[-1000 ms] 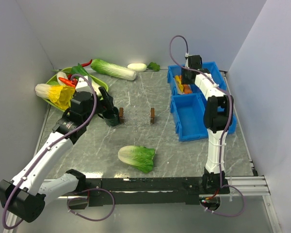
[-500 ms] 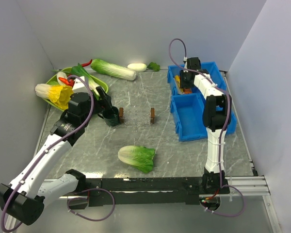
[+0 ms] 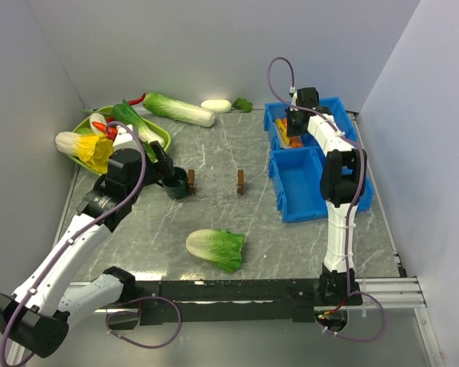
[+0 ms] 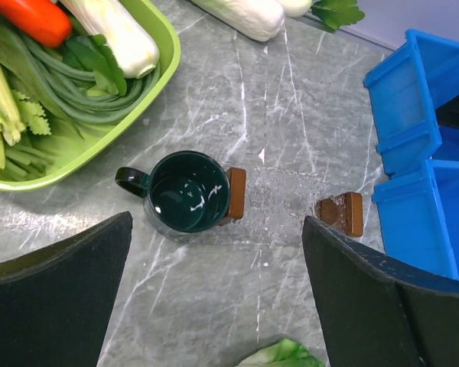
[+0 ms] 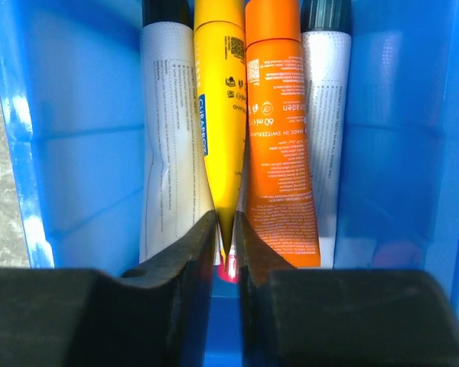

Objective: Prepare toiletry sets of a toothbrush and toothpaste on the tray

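My right gripper (image 5: 226, 222) is down in the far blue bin (image 5: 76, 153), shut on the tapered end of the yellow toothpaste tube (image 5: 216, 115). The orange toothpaste tube (image 5: 281, 138) lies right beside it, with a white tube (image 5: 168, 153) on the left and another (image 5: 321, 115) on the right. A small pink-red thing shows under the yellow tube's tip; I cannot tell what it is. I cannot make out a toothbrush. My left gripper (image 4: 216, 229) is open and empty above the table. The green tray (image 3: 162, 138) at the far left holds vegetables.
A dark green mug (image 4: 185, 191) stands just ahead of my left gripper, against a brown block (image 4: 236, 193); a second brown block (image 4: 344, 212) is to its right. A cabbage (image 3: 216, 249) lies near the front. A second blue bin (image 3: 302, 191) sits nearer than the first.
My right wrist stayed nearly still over the far bin. My left arm drew back slightly toward the near left; its gripper stays open.
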